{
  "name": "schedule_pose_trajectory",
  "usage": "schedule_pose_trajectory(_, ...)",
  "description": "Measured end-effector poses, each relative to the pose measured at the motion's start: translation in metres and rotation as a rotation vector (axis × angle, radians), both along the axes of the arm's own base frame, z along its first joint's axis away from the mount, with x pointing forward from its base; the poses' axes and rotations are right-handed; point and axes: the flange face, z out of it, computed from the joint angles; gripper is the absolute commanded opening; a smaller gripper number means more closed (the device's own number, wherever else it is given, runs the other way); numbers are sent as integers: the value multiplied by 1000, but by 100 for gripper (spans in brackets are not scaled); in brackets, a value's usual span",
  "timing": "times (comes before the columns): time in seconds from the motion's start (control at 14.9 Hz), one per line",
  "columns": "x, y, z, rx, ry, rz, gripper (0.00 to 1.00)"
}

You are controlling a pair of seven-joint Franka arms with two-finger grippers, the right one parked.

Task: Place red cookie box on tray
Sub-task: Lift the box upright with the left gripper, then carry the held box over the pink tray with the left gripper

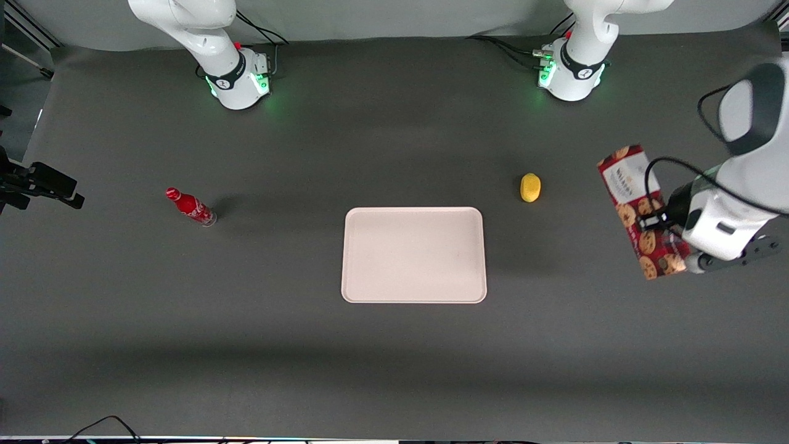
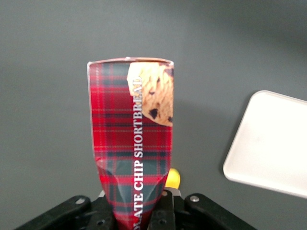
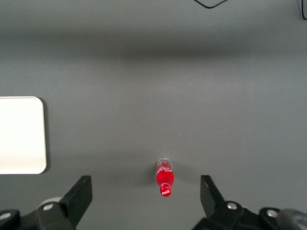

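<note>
- Dark grey table mat (image 1: 394, 357) spread under everything; no box lying on it, only a bare tray and two small bystanders.
- Pale pinkish-beige tray (image 1: 413, 254) resting flat mid-table, nothing on it; also seen in the left wrist view as a rounded corner (image 2: 268, 143) off to the side of the box, well apart from it.
- Dark-red tartan cookie box (image 1: 643, 213) lifted clear of the mat at the working arm's end of the table, well apart from the tray; white label end turned away from the front camera, cookie-printed end nearer to it; in the left wrist view (image 2: 132, 143) read as "chip shortbread", pinched in and creased where gripped.
- Left gripper (image 1: 655, 223) clamped across the box's width, about midway along it in the front view; same grip in the left wrist view (image 2: 134, 211), black fingers pressed against both sides of the carton.
- Red soda bottle (image 1: 190, 206) standing toward the parked arm's end, not part of the job; visible too from the right wrist (image 3: 164, 178).
- Yellow lemon-like object (image 1: 530, 187) lying between tray and box, a little farther from the front camera than the tray; a sliver (image 2: 173, 178) peeking out beside the gripped carton.
- Judged progress: pick-up done, box airborne; carry over to the tray, lowering and release not yet done — roughly the halfway mark.
- Judged remainder: sideways travel toward the tray, passing near the yellow object, then setting the long box down inside the low rim.
</note>
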Motion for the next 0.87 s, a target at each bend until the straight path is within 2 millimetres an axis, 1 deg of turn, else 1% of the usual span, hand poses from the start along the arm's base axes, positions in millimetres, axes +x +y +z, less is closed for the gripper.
schedule_pose_trajectory(0.07,-4,0,22,0,10,-8,0)
schedule_pose_trajectory(0.13,-6,0,37,-1,11,-16,0)
schedule_pose_trajectory(0.2,-7,1,45,-2,9,-22,0)
schedule_pose_trajectory(0.34,-6,0,45,-4,12,-41,0)
schedule_pose_trajectory(0.4,-5,-4,42,-8,17,-61,0)
schedule_pose_trajectory(0.47,-5,-14,40,-14,20,-85,0)
schedule_pose_trajectory(0.54,-6,-31,38,-21,22,-115,0)
schedule_pose_trajectory(0.6,-8,-53,37,-31,14,-154,0)
schedule_pose_trajectory(0.74,-13,-105,36,-56,-21,-225,0)
schedule_pose_trajectory(0.87,-19,-156,31,-84,-58,-262,0)
